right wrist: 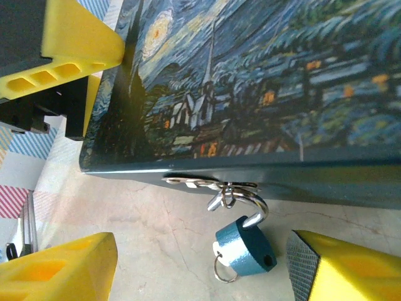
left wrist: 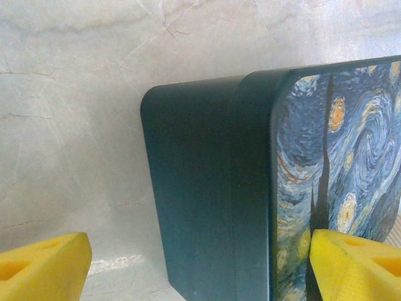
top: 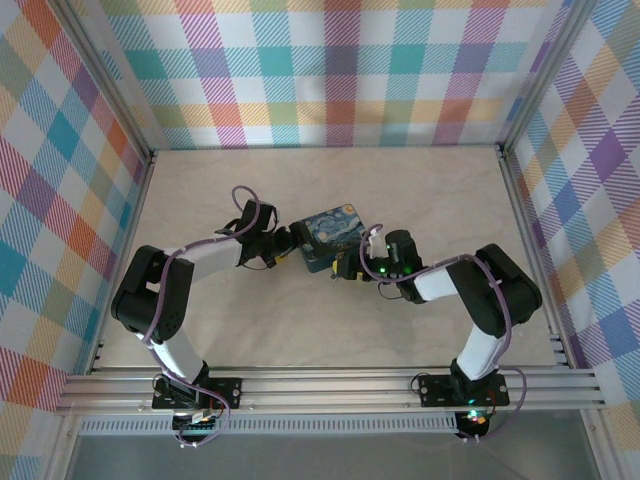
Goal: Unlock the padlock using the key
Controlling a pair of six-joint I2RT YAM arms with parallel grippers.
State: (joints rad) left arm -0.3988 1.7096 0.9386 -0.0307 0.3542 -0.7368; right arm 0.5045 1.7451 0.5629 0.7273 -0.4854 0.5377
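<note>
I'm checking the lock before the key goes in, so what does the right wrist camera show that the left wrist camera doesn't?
Right wrist view: the blue padlock hanging by its shackle from the hasp on the painted tin. Left wrist view: the tin's plain dark end wall, seen close up. Both: the tin's night-sky lid and the pale table.

Tin [top: 333,236] lies at centre of desk [top: 330,330]. Left gripper [top: 285,245] at tin's left end, jaws straddling it. Padlock [right wrist: 244,248] hangs from hasp [right wrist: 207,183] on tin's near side, between right gripper [top: 345,268] jaws, touching neither.
</note>
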